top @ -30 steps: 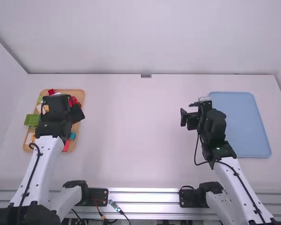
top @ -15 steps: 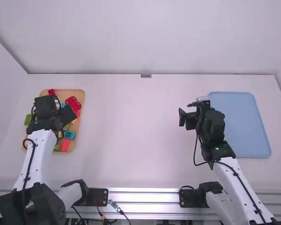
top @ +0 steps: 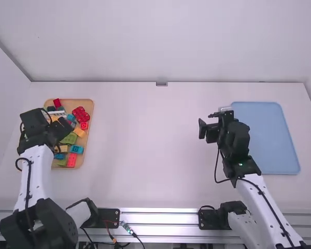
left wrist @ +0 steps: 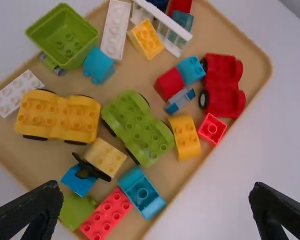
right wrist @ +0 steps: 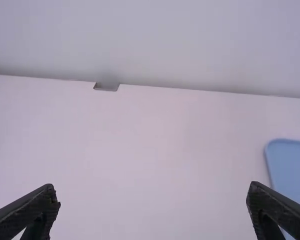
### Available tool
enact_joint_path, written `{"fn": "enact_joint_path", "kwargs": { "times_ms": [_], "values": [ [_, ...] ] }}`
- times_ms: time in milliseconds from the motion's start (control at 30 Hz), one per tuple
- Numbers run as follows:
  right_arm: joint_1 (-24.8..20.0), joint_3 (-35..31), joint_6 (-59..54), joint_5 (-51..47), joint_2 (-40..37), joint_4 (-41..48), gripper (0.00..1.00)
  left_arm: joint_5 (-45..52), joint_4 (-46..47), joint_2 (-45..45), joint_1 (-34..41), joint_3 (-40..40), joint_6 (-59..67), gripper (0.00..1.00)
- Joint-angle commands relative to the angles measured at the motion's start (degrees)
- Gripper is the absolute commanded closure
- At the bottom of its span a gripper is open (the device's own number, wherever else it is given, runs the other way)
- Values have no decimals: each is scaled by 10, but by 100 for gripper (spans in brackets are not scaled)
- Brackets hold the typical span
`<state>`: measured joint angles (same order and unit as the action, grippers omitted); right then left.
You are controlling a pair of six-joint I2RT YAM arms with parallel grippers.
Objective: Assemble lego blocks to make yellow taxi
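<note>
Across the desk (top: 155, 155), the left arm (top: 35, 174) has shifted outward, uncovering more of the tan tray (left wrist: 255, 60), which likely keeps blocks (left wrist: 135, 127) gathered for picking. Left pincer (left wrist: 156, 186) and right pincer (right wrist: 152, 186) gape empty; the yellow wheeled base (left wrist: 59, 116) lies in the tray.

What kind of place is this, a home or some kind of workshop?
Probably a robotics lab or test station: two white-and-black robot arms on a silvery metal rail, facing a plain white table enclosed by bare pale walls.
</note>
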<state>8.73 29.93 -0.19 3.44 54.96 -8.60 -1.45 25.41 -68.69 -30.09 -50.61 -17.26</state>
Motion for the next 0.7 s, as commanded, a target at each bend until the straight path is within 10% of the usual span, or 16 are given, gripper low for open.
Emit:
{"fn": "enact_joint_path", "kwargs": {
  "times_ms": [0,667],
  "values": [
    [-1,13,3,-3,0,-4,1,20,-4,-5,-7,8,-26,1],
    [-1,13,3,-3,0,-3,1,10,25,-71,-97,-28,-219,1]
  ]
}}
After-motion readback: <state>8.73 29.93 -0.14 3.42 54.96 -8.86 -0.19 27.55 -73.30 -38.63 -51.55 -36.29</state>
